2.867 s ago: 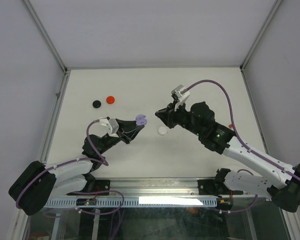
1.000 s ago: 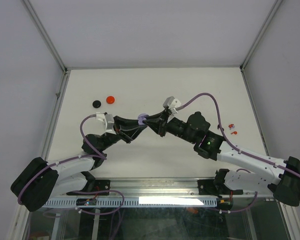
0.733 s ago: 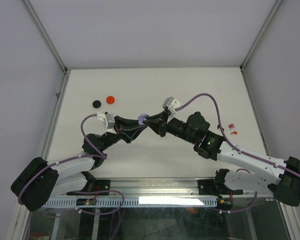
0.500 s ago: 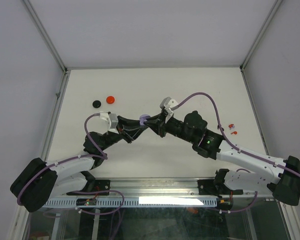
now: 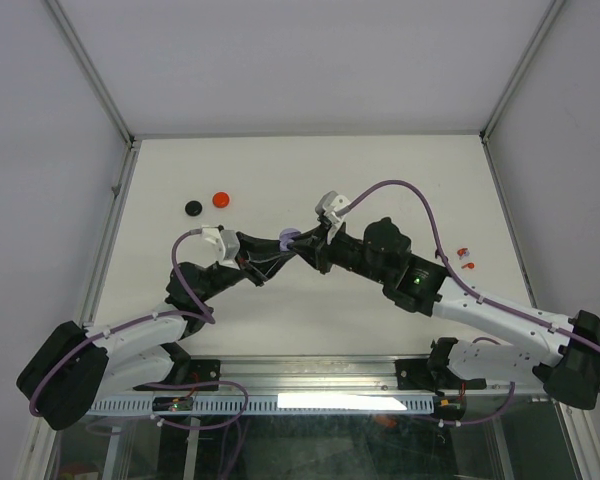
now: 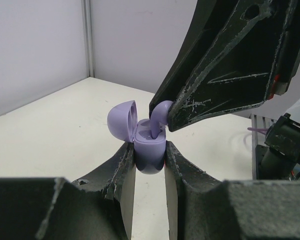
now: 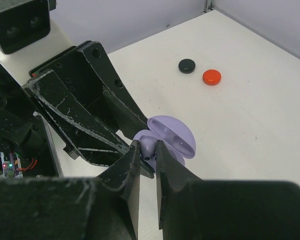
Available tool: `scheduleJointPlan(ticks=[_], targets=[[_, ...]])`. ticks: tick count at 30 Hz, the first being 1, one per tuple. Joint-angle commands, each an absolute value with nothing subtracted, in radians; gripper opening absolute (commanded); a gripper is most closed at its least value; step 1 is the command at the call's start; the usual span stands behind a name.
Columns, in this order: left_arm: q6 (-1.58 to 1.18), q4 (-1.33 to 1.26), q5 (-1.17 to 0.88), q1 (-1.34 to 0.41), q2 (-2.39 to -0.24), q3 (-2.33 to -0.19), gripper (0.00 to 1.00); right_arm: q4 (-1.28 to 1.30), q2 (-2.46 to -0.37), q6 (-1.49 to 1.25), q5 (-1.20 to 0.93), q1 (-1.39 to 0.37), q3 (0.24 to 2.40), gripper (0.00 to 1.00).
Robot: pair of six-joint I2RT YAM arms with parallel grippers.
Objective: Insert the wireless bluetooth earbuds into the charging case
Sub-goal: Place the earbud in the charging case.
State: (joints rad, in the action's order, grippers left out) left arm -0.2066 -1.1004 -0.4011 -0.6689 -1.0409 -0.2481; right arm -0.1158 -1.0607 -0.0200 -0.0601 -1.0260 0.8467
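**Top view.** Your two arms meet over the middle of the worktop [image 5: 280, 170]. The left jaws reach in from the left and are drawn narrow on the purple charging case [image 5: 288, 238]. The right jaws come in from the right, with their tips right at the case. A black disc [image 5: 193, 207] and a red disc [image 5: 220, 199] lie side by side on the far left of the worktop, well apart from the case. A few small red and white bits [image 5: 464, 258] lie near the right edge.

**Left wrist view.** The left jaws clamp the charging case [image 6: 149, 152] by its two sides and hold it upright. Its lid [image 6: 121, 120] is swung open to the left. The right jaws come down from the upper right, pinched on a purple earbud [image 6: 158, 120]. The earbud's lower end sits inside the open body of the case.

**Right wrist view.** The right jaws are closed on the earbud [image 7: 148, 146], and only a small part of it shows between their tips. The open charging case [image 7: 172, 137] lies just beyond the tips, with the left jaws gripping it from the left. The black disc [image 7: 187, 65] and red disc [image 7: 211, 77] sit farther off, to the right.
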Motion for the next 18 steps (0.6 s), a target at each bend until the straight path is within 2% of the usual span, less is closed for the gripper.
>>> scheduleJointPlan(ticks=[1, 6, 11, 18], targets=[[-0.212, -1.263, -0.359, -0.682, -1.044, -0.266, 0.0, -0.072, -1.071, -0.032, -0.038, -1.034, 0.881, 0.09], [-0.241, -1.339, -0.343, -0.686, -1.069, -0.25, 0.0, -0.056, -1.081, -0.057, -0.009, -1.034, 0.891, 0.11], [-0.24, -1.356, -0.339, -0.686, -1.074, -0.242, 0.0, -0.046, -1.083, -0.063, -0.003, -1.034, 0.893, 0.18], [-0.211, -1.305, -0.327, -0.686, -1.075, -0.224, 0.0, -0.021, -1.052, -0.085, -0.016, -1.034, 0.93, 0.36]])
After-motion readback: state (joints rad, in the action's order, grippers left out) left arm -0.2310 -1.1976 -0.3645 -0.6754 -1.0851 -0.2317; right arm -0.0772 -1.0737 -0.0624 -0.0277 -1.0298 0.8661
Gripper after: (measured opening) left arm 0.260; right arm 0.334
